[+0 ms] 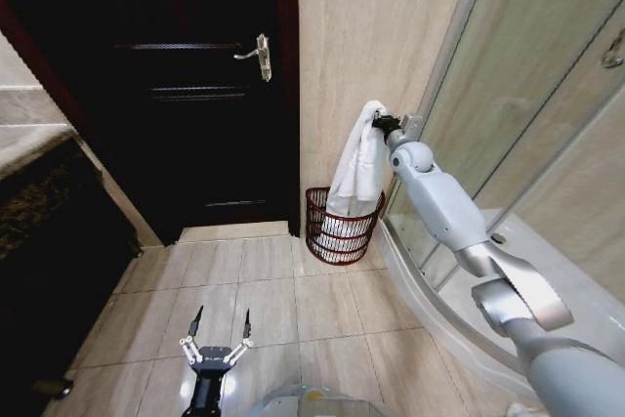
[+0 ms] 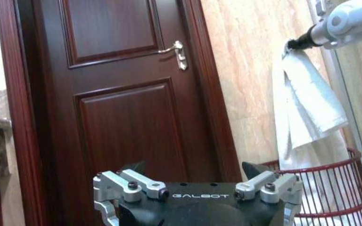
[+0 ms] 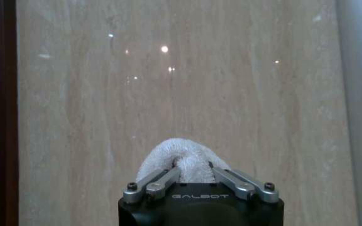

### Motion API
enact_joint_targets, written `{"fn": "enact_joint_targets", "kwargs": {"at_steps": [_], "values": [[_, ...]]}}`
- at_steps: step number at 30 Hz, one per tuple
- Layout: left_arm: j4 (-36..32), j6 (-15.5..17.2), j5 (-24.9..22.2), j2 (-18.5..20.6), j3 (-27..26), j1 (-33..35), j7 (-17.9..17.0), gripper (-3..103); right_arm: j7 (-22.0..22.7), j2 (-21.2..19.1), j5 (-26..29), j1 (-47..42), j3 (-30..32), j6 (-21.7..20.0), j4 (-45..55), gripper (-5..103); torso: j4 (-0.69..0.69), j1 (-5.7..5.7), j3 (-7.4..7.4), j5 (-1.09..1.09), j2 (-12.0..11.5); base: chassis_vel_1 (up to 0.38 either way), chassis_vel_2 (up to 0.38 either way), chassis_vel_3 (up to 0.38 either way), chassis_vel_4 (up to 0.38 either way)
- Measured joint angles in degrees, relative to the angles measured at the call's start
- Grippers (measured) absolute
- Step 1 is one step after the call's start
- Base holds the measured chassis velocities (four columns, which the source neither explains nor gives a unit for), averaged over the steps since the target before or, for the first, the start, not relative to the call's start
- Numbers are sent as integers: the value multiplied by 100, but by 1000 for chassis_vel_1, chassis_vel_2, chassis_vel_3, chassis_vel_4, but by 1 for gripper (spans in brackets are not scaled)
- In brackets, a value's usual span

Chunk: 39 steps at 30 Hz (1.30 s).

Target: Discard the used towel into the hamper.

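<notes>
Hidden parts: fingertips of the right gripper (image 3: 193, 170) are buried in the white towel (image 1: 358, 161), so only the finger links are seen in the right wrist view; the towel's lower end is lost inside the hamper (image 1: 342, 229), and whether it rests on the bottom cannot be told.
Right gripper: clamped on the towel's top fold, held high against the beige wall (image 1: 371, 36), at about 1 o'clock from the robot in the head view.
Towel: hung straight down from that grip, its tail dropped into the hamper directly below.
Hamper: dark red wire basket, stood on the tiled floor (image 1: 254, 310) against the wall, between the dark door (image 1: 195, 95) and the curved shower enclosure (image 1: 527, 114).
Left gripper (image 1: 221, 326): held low over the floor at about 11 o'clock, fingers spread wide, nothing between them.
Surroundings: a silver lever handle (image 1: 258, 54) is seen on the door; a dark stone counter (image 1: 44, 192) sits at 9 o'clock.
Writing: "GALBOT" is printed on both gripper bodies in the wrist views.
</notes>
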Motion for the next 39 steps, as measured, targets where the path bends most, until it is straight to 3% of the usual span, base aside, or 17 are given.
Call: {"fn": "enact_joint_targets", "kwargs": {"at_steps": [23, 39], "values": [[142, 27, -115, 0, -75, -126, 31, 100, 176, 197, -138, -67, 35, 58, -110, 7, 0, -161, -367, 1, -528, 0, 0, 0, 0], [188, 70, -181, 0, -110, -202, 68, 100, 31, 295, -284, -37, 100, 181, -477, 7, 0, -262, -618, 1, -880, 0, 0, 0, 0]]}}
